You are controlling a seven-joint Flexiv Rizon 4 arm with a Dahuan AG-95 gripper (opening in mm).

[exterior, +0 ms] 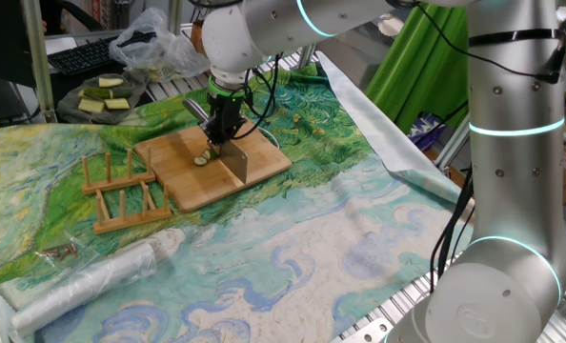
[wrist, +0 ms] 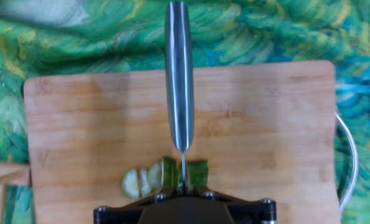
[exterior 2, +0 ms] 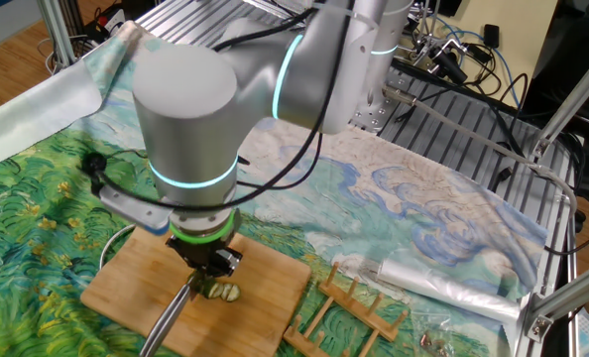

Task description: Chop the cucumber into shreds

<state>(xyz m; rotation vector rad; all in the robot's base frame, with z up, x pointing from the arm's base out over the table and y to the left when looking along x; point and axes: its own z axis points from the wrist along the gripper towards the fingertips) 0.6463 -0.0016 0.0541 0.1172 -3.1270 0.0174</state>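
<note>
From one fixed view, my tool [exterior: 222,131] points straight down over the bamboo cutting board [exterior: 212,167], its fingers clenched on the top edge of a knife [exterior: 237,162] whose broad blade stands on edge on the board. The cucumber [exterior: 204,157] lies on the board just beside the blade, dark green with a pale slice face showing. Left of the board stands a wooden rack [exterior: 123,191] with upright pegs, and nearer the front edge lies a roll of clear plastic [exterior: 88,281]. At the back, a dark plate [exterior: 100,99] holds several pale yellow-green rectangular chunks [exterior: 107,95], with a crumpled plastic bag [exterior: 154,43] behind it. A painted green-and-blue cloth [exterior: 312,238] covers the surface.

From the other fixed view, my arm hides a small part of the board; the knife's metal handle juts toward the camera below my tool [exterior 2: 207,270]. A few pale slices of the cucumber [exterior 2: 222,291] lie on the board right under the wrist. The rack [exterior 2: 349,312] and the plastic roll [exterior 2: 443,288] sit to the right, the rack close beside the board.

In the hand view, the steel handle [wrist: 179,74] runs up the middle of the picture. At its foot the cucumber [wrist: 166,175] rests near the board's middle: thin round slices fanned to the left, the dark stubby remainder straddling the blade.
</note>
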